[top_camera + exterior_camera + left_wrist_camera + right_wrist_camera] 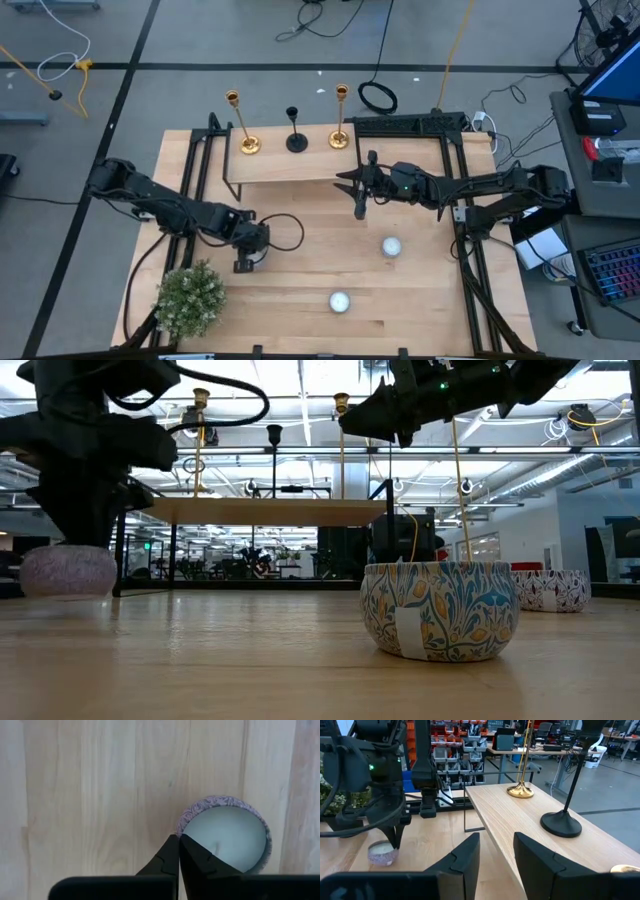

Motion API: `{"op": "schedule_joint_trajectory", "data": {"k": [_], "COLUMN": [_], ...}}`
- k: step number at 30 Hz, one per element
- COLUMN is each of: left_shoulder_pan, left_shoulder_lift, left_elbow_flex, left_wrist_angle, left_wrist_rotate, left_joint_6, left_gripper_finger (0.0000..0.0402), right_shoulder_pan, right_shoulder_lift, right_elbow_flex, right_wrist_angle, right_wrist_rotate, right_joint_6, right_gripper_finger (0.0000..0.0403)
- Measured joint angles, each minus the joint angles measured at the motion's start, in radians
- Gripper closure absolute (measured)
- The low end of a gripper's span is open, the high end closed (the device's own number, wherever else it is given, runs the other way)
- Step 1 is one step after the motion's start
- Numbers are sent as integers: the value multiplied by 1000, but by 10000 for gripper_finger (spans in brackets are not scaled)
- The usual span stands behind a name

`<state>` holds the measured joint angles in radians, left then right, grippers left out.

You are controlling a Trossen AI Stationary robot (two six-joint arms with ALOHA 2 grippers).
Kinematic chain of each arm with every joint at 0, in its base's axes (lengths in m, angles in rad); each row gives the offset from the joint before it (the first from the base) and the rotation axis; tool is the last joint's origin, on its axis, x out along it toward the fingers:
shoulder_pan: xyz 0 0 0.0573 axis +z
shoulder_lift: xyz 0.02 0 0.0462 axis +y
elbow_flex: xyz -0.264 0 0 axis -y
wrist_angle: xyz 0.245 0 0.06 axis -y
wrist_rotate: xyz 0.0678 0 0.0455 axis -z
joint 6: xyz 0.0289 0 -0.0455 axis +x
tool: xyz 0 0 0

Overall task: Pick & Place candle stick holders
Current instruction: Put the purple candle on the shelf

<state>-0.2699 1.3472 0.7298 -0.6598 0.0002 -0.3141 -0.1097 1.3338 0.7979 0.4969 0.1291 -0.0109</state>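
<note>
Three candle stick holders stand on their round bases on a raised wooden shelf [285,165] at the table's far side: a gold one [243,143], a shorter black one [296,141] and a second gold one [339,138]. The black one [561,822] and a gold one [520,791] also show in the right wrist view. My right gripper [352,192] is open and empty, level, at the shelf's near edge, pointing toward the holders [496,852]. My left gripper [243,265] is shut, pointing down over a purple-rimmed tealight [225,835] at the table's left middle. My left gripper's shut fingertips [172,847] stand at the purple tealight's rim [187,815], coming from above. I cannot tell whether they touch it.
A bushy green plant [190,297] stands at the near left corner. Two more tealights lie on the table, one right of centre [390,247] and a floral one near the front [339,301]. Black frame rails [455,200] run along both table sides.
</note>
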Motion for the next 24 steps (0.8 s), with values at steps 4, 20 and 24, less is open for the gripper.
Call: {"op": "schedule_joint_trajectory", "data": {"k": [4,20,24], "left_shoulder_pan": [-2,55,126], "left_shoulder_lift": [0,0,0], "left_elbow_flex": [43,476,556], "left_wrist_angle": [7,-423,-518], "left_wrist_rotate": [-2,-281,-327], "left_joint_6": [28,336,401], "left_gripper_finger": [397,398,399], "right_shoulder_pan": [0,0,0], "right_shoulder_lift": [0,0,0], "right_elbow_flex": [0,0,0], "right_wrist_angle": [0,-8,-8], "right_wrist_rotate": [0,0,0], "right_joint_6": [0,60,60], "right_gripper_finger": [289,289,289]}}
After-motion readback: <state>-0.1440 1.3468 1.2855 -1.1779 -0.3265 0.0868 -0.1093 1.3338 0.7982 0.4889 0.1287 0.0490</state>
